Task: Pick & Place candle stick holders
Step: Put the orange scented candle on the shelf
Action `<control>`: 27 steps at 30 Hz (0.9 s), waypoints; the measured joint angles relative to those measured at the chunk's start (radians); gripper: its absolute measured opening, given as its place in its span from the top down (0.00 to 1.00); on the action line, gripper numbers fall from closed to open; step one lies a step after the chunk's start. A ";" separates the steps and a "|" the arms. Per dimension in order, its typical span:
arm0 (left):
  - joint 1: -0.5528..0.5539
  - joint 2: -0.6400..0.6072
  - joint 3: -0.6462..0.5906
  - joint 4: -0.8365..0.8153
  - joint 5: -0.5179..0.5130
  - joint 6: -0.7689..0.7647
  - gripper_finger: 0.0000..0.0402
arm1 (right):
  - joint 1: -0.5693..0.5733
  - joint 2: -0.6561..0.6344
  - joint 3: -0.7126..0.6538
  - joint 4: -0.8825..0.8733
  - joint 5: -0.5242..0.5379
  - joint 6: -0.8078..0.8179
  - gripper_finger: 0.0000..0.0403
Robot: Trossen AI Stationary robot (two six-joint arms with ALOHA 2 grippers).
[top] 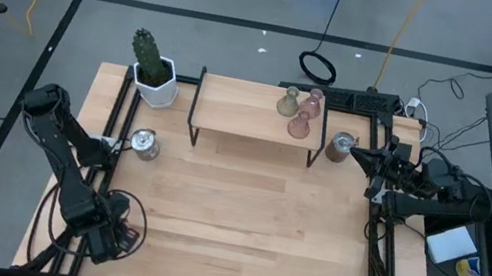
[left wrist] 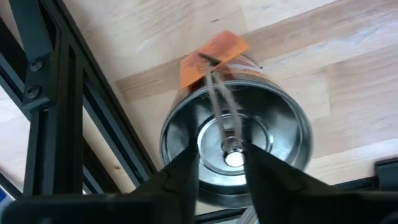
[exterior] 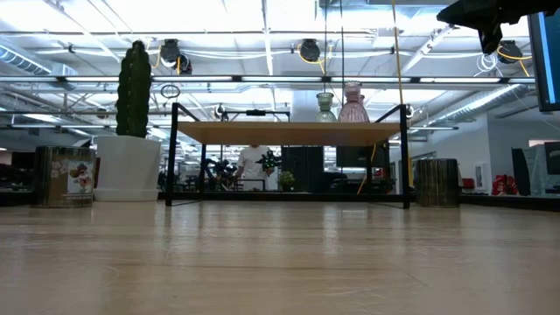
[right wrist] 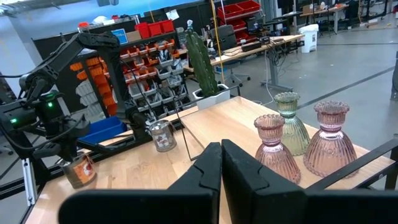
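A squat silver candle stick holder (left wrist: 236, 143) with an orange tag (left wrist: 211, 53) stands at the table's near left corner, also seen in the right wrist view (right wrist: 79, 171). My left gripper (left wrist: 222, 163) points down over its mouth, fingers apart. Two pink vase-shaped holders (top: 314, 99) (top: 300, 124) and an olive-green one (top: 288, 102) stand on the wooden shelf (top: 241, 107). Two more silver cups (top: 143, 143) (top: 339, 146) stand on the table beside the shelf's ends. My right gripper (right wrist: 221, 155) is shut, level and raised at the right (top: 357, 156), holding nothing. My left gripper comes at the silver cup from above, pointing down. Its two fingertips (left wrist: 189, 162) stand over the inside of the cup's mouth, near its middle. Whether they touch the cup I cannot tell. The cup stands upright on the table.
A white pot with a green cactus (top: 152, 69) stands at the far left. The black-legged shelf spans the table's far middle. Black frame rails (left wrist: 56, 106) run along the table's left edge beside the cup. The table's middle (top: 242, 219) is bare wood.
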 joint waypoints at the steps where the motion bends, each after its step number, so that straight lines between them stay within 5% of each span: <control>1: 0.000 0.000 0.000 0.002 -0.011 0.003 0.74 | 0.000 0.000 0.000 0.000 0.000 0.000 0.99; 9: -0.001 0.000 -0.001 0.012 -0.058 0.025 0.88 | 0.000 0.000 0.000 0.000 0.000 0.000 0.99; 27: 0.000 0.000 -0.001 0.011 -0.066 0.025 0.91 | 0.000 0.000 0.000 0.000 0.000 0.000 0.99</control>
